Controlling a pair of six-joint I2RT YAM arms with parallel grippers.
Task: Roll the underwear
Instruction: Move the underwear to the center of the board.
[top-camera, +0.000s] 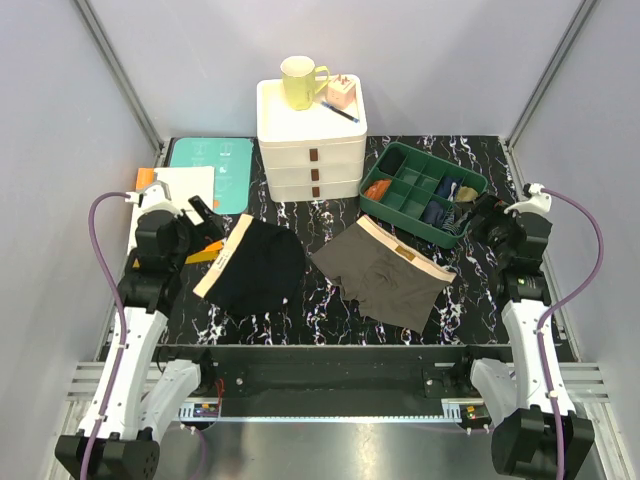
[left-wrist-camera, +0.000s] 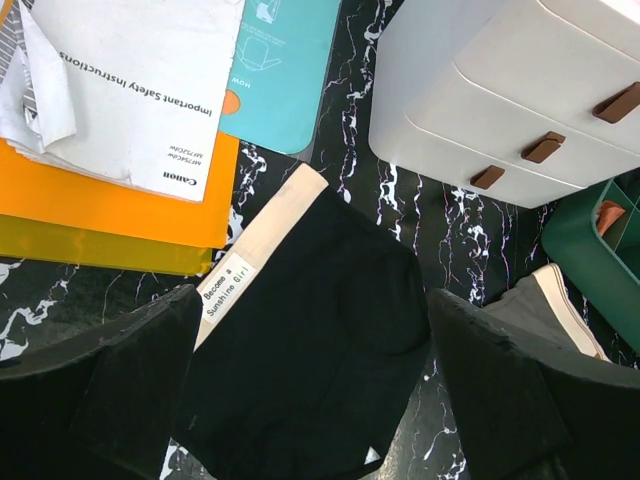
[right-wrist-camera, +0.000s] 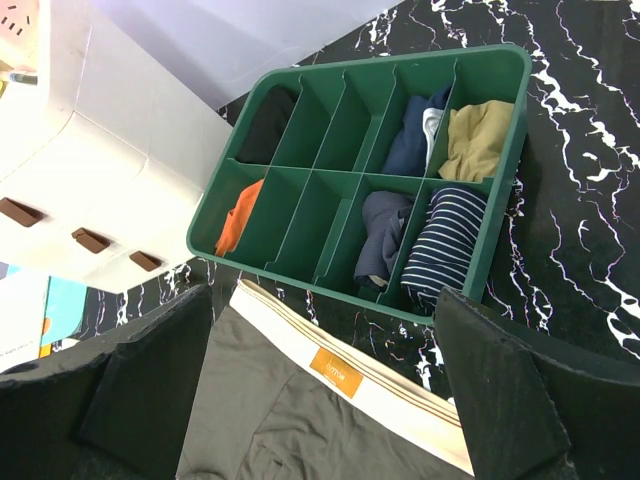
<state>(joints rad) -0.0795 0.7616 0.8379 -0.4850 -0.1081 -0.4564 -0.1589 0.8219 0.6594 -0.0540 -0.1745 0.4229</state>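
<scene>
On the marbled black table (top-camera: 330, 305) the black underwear (top-camera: 258, 268) and olive underwear (top-camera: 385, 278) lie spread flat, apparently ready for rolling; left fingers (left-wrist-camera: 120, 400) and right fingers (right-wrist-camera: 520, 400) hover released nearby, grasping nothing.

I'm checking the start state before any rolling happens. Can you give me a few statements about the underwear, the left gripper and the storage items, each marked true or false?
1. The black underwear and the olive-brown underwear both lie unrolled. True.
2. The left gripper is shut on the black underwear. False: it is open and holds nothing.
3. The yellow mug stands on the white drawer unit. True.
4. Every compartment of the green tray is empty. False: several hold cloth items.
</scene>
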